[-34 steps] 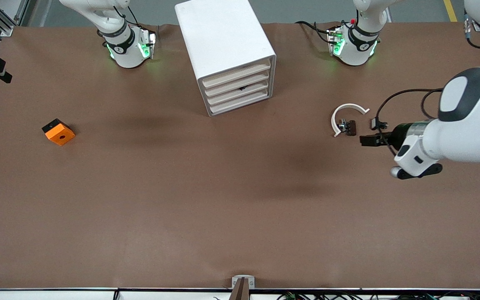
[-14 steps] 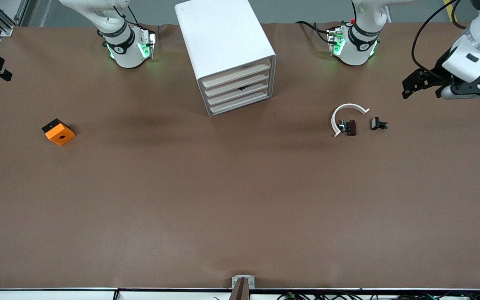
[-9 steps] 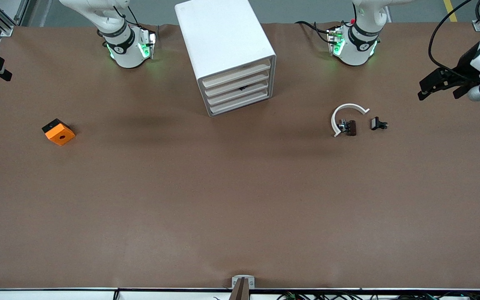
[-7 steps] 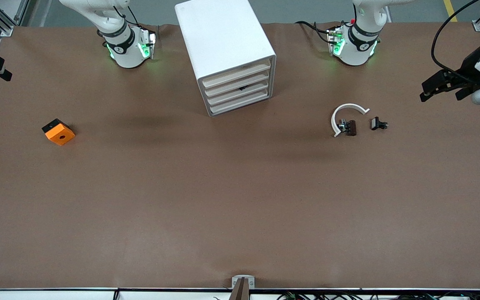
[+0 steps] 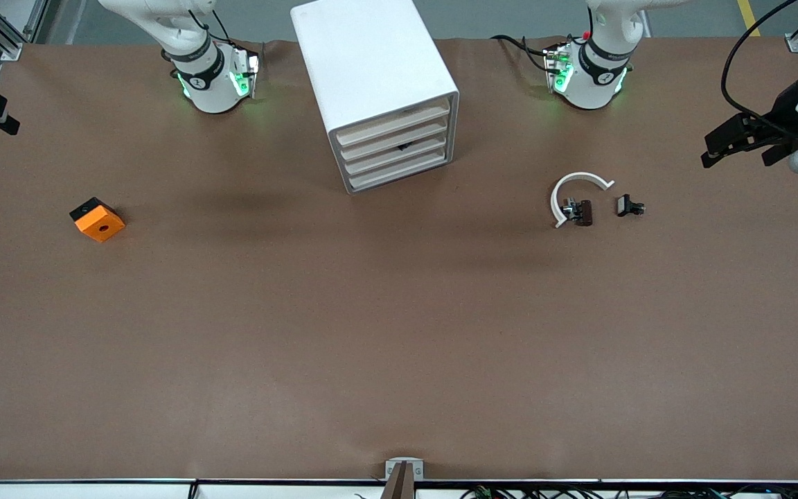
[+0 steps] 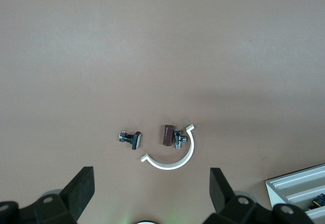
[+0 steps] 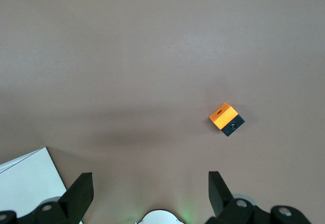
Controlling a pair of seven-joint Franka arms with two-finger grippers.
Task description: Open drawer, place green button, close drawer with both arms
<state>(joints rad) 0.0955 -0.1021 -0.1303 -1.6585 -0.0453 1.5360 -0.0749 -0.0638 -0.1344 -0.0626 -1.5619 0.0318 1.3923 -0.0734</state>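
Observation:
The white cabinet (image 5: pixel 371 62) stands between the two arm bases, and all its cream-fronted drawers (image 5: pixel 393 151) sit pushed in. A tiny dark and blue thing (image 6: pixel 319 199) lies in the third drawer from the top and shows through the gap (image 5: pixel 404 146); it looks like the button. My left gripper (image 5: pixel 735 161) hangs open and empty, high over the left arm's end of the table. In its wrist view the left gripper (image 6: pixel 151 193) has nothing between its fingers. My right gripper (image 7: pixel 149 193) is open and empty, high over the table; the front view shows its dark fingers at the far left edge.
A white curved band (image 5: pixel 574 187) with a brown clip piece (image 5: pixel 583 212) and a small black clip piece (image 5: pixel 629 206) lie toward the left arm's end. An orange block with a hole (image 5: pixel 98 220) lies toward the right arm's end, also seen as the orange block (image 7: pixel 226 118).
The left gripper has risen from beside the clip pieces and swung out over its end of the table, drifting slightly farther outward over the last second. Nothing on the table has moved.

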